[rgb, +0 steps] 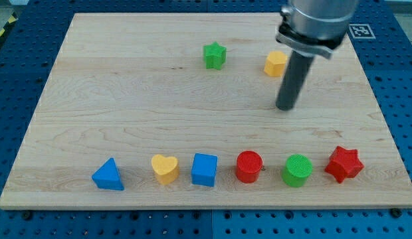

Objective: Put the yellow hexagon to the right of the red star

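The yellow hexagon [275, 64] lies near the view's top, right of centre. The red star [343, 164] lies at the view's bottom right, last in a row of blocks. My tip [285, 107] rests on the board just below and slightly right of the yellow hexagon, a short gap away, and well above the row. The rod rises from it to the arm's grey end at the view's top.
A green star [214, 55] lies left of the hexagon. The bottom row holds, from the left, a blue triangle [108, 174], yellow heart [165, 168], blue cube [205, 169], red cylinder [248, 166] and green cylinder [298, 170]. The wooden board [126, 99] ends close right of the red star.
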